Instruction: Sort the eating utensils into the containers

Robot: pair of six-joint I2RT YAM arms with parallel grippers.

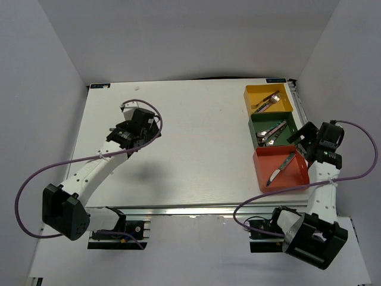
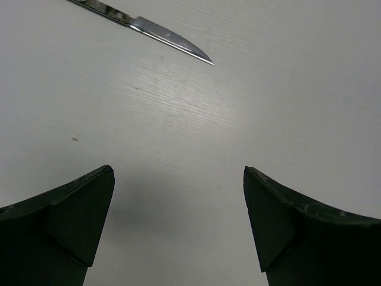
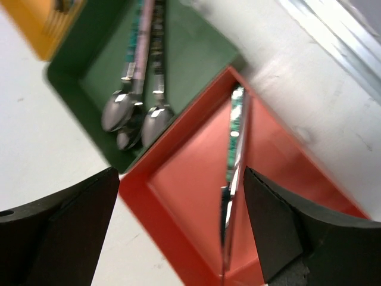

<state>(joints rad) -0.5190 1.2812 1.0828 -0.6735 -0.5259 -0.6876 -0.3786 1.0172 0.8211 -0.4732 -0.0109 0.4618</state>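
My left gripper (image 2: 178, 179) hangs over the table with its dark fingers spread wide and nothing between them. The slim, pointed silver knife blade (image 2: 156, 31) lies ahead and to the left of my fingertips, its handle partly out of frame. As I see it, I should advance, swing left, turn to straddle it crosswise and press down to the surface before closing, because flat metal slips easily. My right gripper (image 3: 181, 176) is parted too, above the red-orange square plastic bin (image 3: 178, 208) that holds a patterned-handled knife (image 3: 234, 155). Ahead sits the dark green bin (image 3: 190, 47) with three silver spoons (image 3: 128, 113), and beyond it the yellow bin (image 1: 253, 92). The white table (image 2: 268, 107) shows faint grain, and plain white walls (image 1: 190, 36) enclose it.
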